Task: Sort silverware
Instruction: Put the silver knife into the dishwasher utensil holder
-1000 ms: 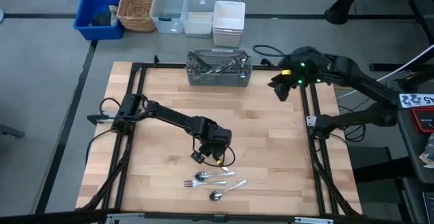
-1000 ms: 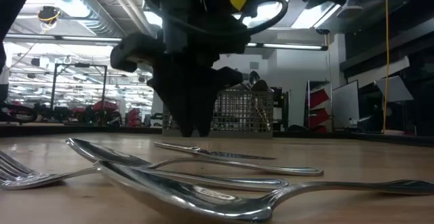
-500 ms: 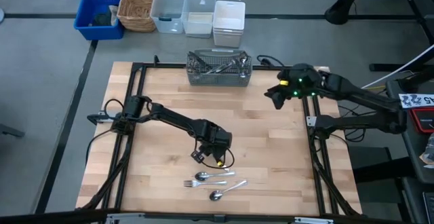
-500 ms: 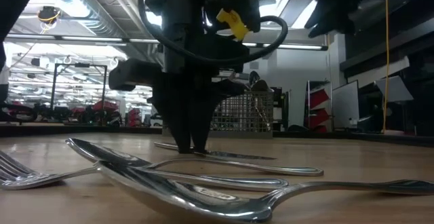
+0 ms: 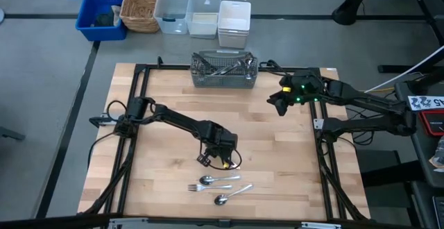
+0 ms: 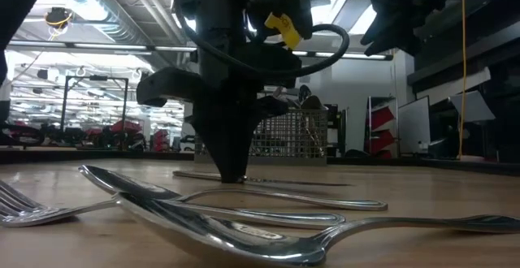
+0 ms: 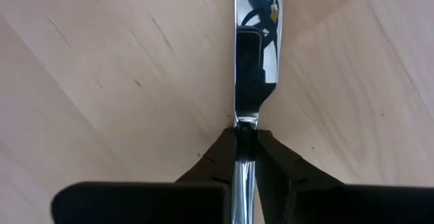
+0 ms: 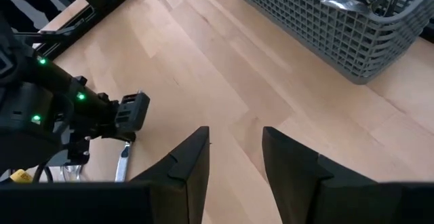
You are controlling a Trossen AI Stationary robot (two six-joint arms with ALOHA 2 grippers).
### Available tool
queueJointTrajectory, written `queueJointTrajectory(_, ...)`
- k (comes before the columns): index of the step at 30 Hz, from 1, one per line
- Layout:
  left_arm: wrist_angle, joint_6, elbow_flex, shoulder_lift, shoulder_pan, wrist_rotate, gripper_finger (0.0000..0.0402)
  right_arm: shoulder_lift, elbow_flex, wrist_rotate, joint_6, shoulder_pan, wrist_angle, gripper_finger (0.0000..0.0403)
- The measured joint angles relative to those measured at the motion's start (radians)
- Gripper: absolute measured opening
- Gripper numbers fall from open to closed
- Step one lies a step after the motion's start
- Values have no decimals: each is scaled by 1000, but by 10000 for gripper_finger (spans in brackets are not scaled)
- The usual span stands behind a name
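Observation:
My left gripper (image 5: 220,161) points down at the table's near middle, shut on a table knife (image 7: 256,47) that lies flat on the wood (image 6: 301,183). A fork and two spoons (image 5: 216,182) lie just nearer, loose on the table; they also fill the low view's foreground (image 6: 227,219). The grey wire-mesh basket (image 5: 224,70) holding more silverware (image 8: 359,0) stands at the far edge. My right gripper (image 5: 277,102) hovers open and empty near the table's right side; its own view (image 8: 236,156) looks toward the basket. My left gripper pinches the knife's neck (image 7: 245,132), where the blade meets the handle, between its two fingertips (image 7: 224,153). The fingers come from above, pointing down, and lie across the knife. The knife lies flat on the table, its blade reaching out past the fingers.
Behind the table stand a blue bin (image 5: 100,14), a wicker basket (image 5: 139,7), two clear tubs (image 5: 187,10) and a white container (image 5: 234,21). Black frame rails (image 5: 135,118) run along the table's left and right sides. Bare wood lies between the two arms.
My left gripper has come down onto the knife, and its fingertips have closed together on it at table level. My right gripper has moved from the far right corner a little toward the table's left and near edge.

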Motion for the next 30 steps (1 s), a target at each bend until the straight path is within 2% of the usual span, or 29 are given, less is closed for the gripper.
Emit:
queueJointTrajectory(5,6,-42,-4,-30,26,12,16,0,0,0,0,0,0,138)
queueJointTrajectory(17,31,-211,-6,-90,149,14,23,0,0,0,-1,0,-1,138)
queueJointTrajectory(30,142,-312,-3,-266,306,14,24,0,-1,10,-12,-2,-3,138)
